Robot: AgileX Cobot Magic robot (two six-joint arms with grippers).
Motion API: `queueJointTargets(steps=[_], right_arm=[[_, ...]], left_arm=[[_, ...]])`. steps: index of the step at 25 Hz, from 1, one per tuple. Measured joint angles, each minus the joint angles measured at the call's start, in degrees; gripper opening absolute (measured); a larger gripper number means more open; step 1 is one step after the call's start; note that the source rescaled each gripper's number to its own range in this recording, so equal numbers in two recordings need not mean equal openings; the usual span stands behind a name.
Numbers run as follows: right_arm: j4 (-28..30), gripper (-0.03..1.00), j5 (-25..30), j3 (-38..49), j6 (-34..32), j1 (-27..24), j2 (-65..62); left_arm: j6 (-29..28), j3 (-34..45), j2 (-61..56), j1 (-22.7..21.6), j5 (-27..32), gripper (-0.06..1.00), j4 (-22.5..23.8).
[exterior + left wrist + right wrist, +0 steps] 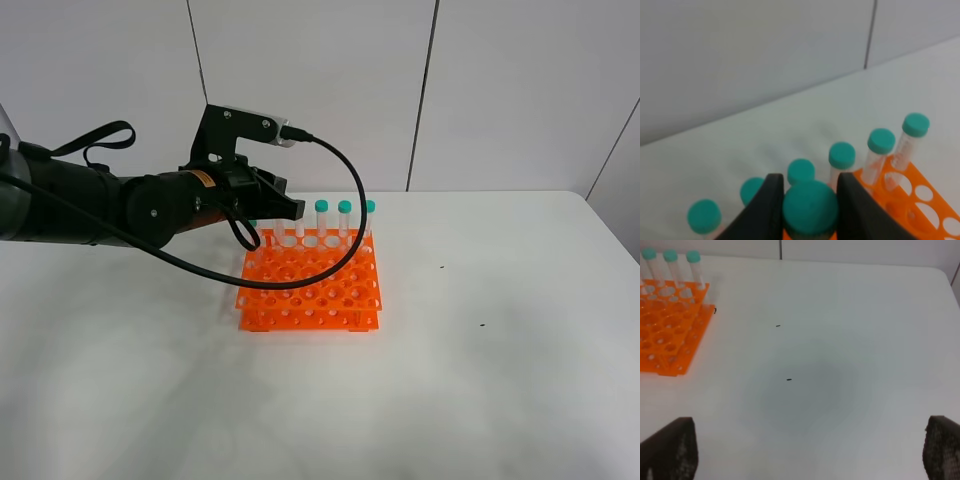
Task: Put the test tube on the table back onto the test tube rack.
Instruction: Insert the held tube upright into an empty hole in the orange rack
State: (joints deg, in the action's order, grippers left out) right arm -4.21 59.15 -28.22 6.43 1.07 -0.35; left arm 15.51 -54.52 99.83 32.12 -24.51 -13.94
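My left gripper (287,208) hovers over the back row of the orange test tube rack (310,292), at its left part. In the left wrist view the gripper (810,186) is shut on the teal cap of a test tube (810,207); the tube's body is hidden below. Other capped tubes (345,208) stand in the rack's back row, and several of them (842,155) show just behind the held one. The rack's edge (922,200) shows beside them. My right gripper (805,450) is open over bare table, away from the rack (665,325).
The white table (480,380) spreads to the right and front of the rack, with two tiny dark specks (789,379). A black cable (340,170) loops from the left wrist over the rack. A panelled wall stands behind the table.
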Motion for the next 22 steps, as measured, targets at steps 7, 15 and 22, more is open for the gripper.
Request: queueJointTargets(steps=[7, 15, 22], right_arm=[[0.0, 1.0, 0.0, 0.0, 0.0, 0.0, 0.0], [0.0, 1.0, 0.0, 0.0, 0.0, 0.0, 0.0], [0.0, 1.0, 0.0, 0.0, 0.0, 0.0, 0.0]], left_arm=[[-0.6, -0.2, 2.2, 0.0, -2.3, 0.0, 2.8], [1.2, -0.2, 4.7, -1.0, -4.6, 0.0, 5.3], [0.7, -0.2, 4.7, -2.8, -5.1, 0.0, 5.4]])
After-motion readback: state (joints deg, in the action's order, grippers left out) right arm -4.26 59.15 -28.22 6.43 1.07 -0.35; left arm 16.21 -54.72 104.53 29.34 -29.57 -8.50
